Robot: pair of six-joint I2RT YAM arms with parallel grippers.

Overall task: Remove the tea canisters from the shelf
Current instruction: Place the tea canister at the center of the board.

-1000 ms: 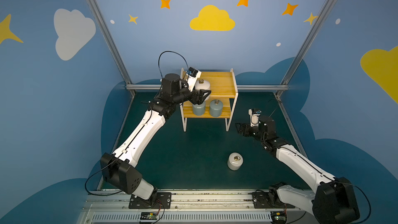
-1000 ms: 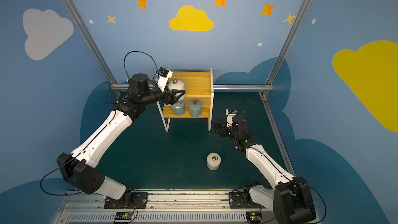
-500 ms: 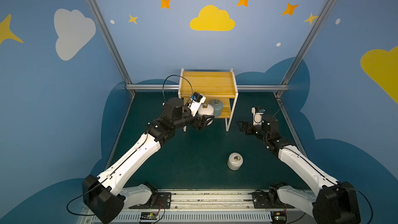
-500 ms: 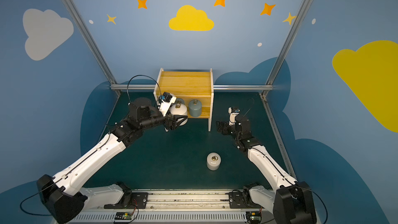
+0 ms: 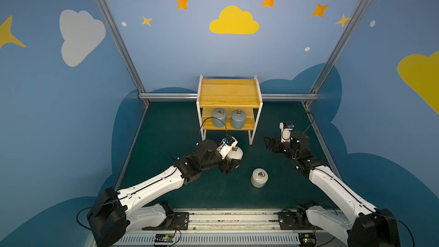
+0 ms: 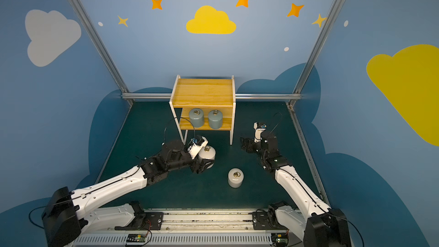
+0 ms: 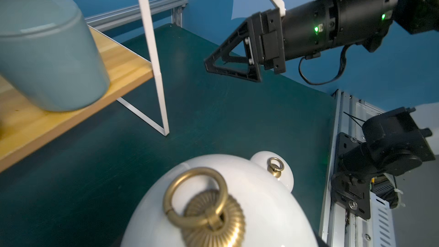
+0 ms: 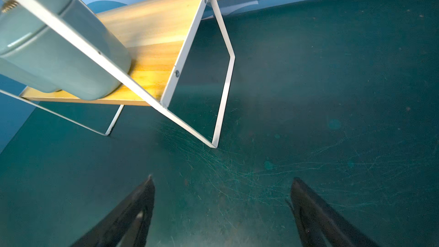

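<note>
In both top views my left gripper point(image 5: 234, 163) is shut on a white tea canister point(image 5: 235, 153), held tilted low over the mat in front of the shelf point(image 5: 229, 92). The left wrist view shows the held canister's point(image 7: 261, 200) domed lid and brass ring close up, and the fingers are hidden. A second white canister point(image 5: 259, 178) stands upright on the mat just to the right. Two grey-blue canisters point(image 5: 219, 118) point(image 5: 238, 119) stand on the lower board. My right gripper point(image 5: 267, 142) hangs open and empty right of the shelf's front leg.
The shelf's top board point(image 6: 204, 92) is bare. Its white legs point(image 8: 221, 96) stand close ahead of my right gripper point(image 8: 222, 179). Blue walls with metal posts point(image 5: 332, 51) close in three sides. The arms' rail point(image 5: 225, 219) runs along the near edge.
My left arm has carried the white canister off the top board, down and forward toward the mat near the other white canister. The right gripper has edged slightly away from the shelf.
</note>
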